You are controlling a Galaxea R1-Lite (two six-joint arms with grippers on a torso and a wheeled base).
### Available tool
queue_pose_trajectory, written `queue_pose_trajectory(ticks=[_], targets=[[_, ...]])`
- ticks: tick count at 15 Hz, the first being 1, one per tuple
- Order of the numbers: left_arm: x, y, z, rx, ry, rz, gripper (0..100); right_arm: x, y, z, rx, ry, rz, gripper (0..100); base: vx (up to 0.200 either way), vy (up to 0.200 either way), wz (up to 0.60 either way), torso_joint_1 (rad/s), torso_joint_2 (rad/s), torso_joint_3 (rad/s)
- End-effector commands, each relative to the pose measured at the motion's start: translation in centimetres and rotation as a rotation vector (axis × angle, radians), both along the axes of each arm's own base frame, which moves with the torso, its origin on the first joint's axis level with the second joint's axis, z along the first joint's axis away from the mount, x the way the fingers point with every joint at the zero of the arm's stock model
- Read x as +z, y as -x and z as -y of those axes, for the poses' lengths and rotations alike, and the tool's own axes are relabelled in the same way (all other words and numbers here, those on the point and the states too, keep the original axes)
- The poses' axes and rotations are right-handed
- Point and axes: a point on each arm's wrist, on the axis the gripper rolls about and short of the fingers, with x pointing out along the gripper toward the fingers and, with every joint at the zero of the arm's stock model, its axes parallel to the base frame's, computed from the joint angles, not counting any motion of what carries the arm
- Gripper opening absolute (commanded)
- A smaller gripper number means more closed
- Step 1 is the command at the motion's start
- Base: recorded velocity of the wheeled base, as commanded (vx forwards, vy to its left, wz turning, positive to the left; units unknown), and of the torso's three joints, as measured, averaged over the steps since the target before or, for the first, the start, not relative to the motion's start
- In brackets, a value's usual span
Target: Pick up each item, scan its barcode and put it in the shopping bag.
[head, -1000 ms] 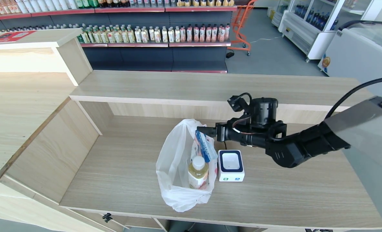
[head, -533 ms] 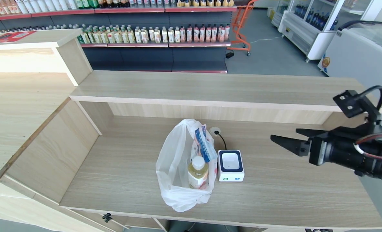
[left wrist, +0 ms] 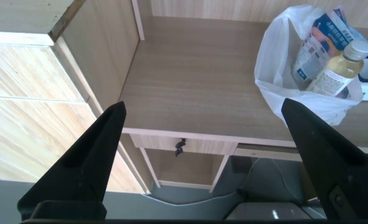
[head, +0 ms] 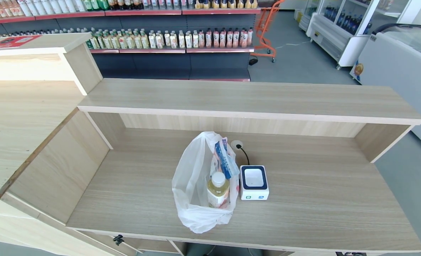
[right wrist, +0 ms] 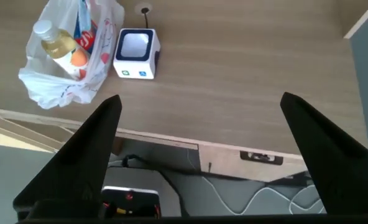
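- Shopping bag (head: 187, 185) stands on the wooden counter (head: 320, 206), near its front edge and left of centre. It is thin, translucent white plastic, crumpled, with its mouth open upward. In the head view its long axis runs from the front edge toward the back panel.
- My left gripper (left wrist: 202, 104) hangs out in front of the counter's left end, above floor level. Its two dark, wedge-shaped fingers are spread wide and hold nothing. The left wrist view adds a small dark fitting under the counter's edge.
- My right gripper (right wrist: 201, 98) hangs in front of the counter's right part, its fingers likewise spread wide and empty. The right wrist view adds loose cables below the counter.
- Scanner (head: 254, 182) is a white, rounded-corner box with a dark-framed pale window facing up. It sits just beside the bag's right side. The right wrist view gives its front face with two small coloured marks.
- Packet (head: 224, 161) is a glossy, flat blue-and-white packet. It stands on end inside the bag at the far side, with its top above the rim.
- Bottle (head: 218, 190) is clear plastic with pale yellow liquid and a white cap. It stands upright in the bag with its cap up, in front of the packet.
- Cable (head: 245, 155) is thin and black. In the head view it runs from the scanner's back to a round grommet (head: 236, 144).
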Motion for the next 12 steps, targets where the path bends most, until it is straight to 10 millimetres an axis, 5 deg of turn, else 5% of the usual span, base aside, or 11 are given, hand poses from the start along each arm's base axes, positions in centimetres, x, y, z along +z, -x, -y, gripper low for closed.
queue_pose_trajectory(ticks=[1,9,10,12], targets=[[0.0,0.0,0.0,0.0,0.0,0.0,100,-3.12,2.27,0.14,-0.075,-0.011,0.06,100,0.0,0.0,0.0,0.0,0.0,0.0],[0.0,0.0,0.0,0.0,0.0,0.0,100,-3.28,2.76,0.01,-0.09,0.05,0.125,100,0.0,0.0,0.0,0.0,0.0,0.0],[0.0,0.0,0.0,0.0,0.002,0.0,100,-3.25,2.77,0.02,-0.089,0.048,0.125,0,0.0,0.0,0.0,0.0,0.0,0.0],[0.0,0.0,0.0,0.0,0.0,0.0,100,-3.25,2.77,0.02,-0.089,0.045,0.124,0,0.0,0.0,0.0,0.0,0.0,0.0]])
